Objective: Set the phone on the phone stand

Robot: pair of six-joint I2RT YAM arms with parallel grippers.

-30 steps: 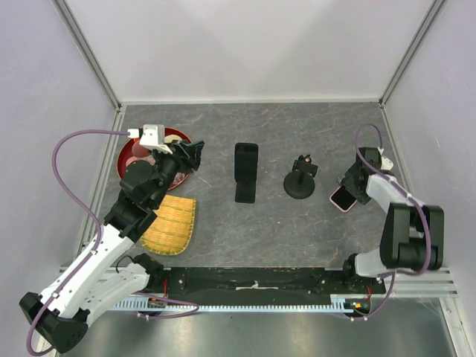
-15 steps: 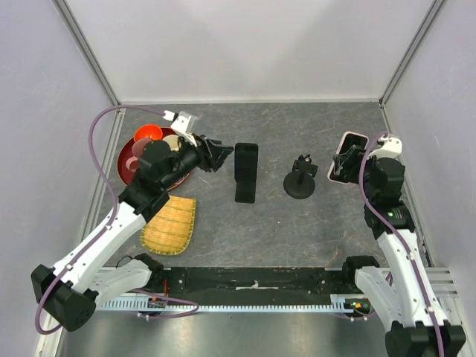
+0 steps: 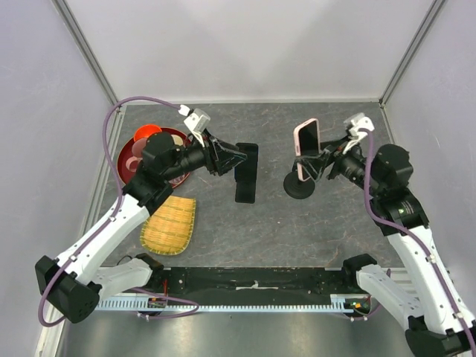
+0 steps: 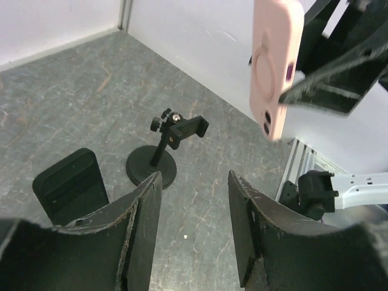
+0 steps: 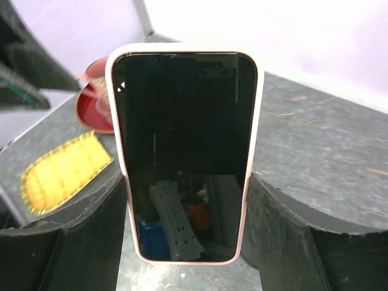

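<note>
Since 1 second ago the right arm has swung in from the right edge of the grey stone-patterned surface [image 3: 335, 230] and raised the pink-cased phone with a black glass screen [image 3: 306, 143]. The left arm has reached away from the round red plate [image 3: 132, 165] toward the middle.

The right fingers [image 5: 79, 242] are clamped on the 2 long sides of the pink-cased phone, near its lower end. It stands roughly upright in the air, touching nothing else. From above it overlaps the black phone stand with a round base and a small clamp head [image 3: 300, 186]. In the left wrist view it hangs well above the clamp and off to one side [image 4: 276, 66].

The left fingers [image 4: 139, 236] are spread wide and hold nothing. They hover high above the edge of the black folding stand on the surface.

I judge the step in hand to be the handover of the phone to the left gripper. To do it well I would:
- first centre the phone between the left fingers
- turn its flat face to match the left fingers' tilt
- come in slowly so the free end seats

The round base looks light, so a sideways nudge could tip it. I would let go only once the left fingers hold the phone firmly.
</note>
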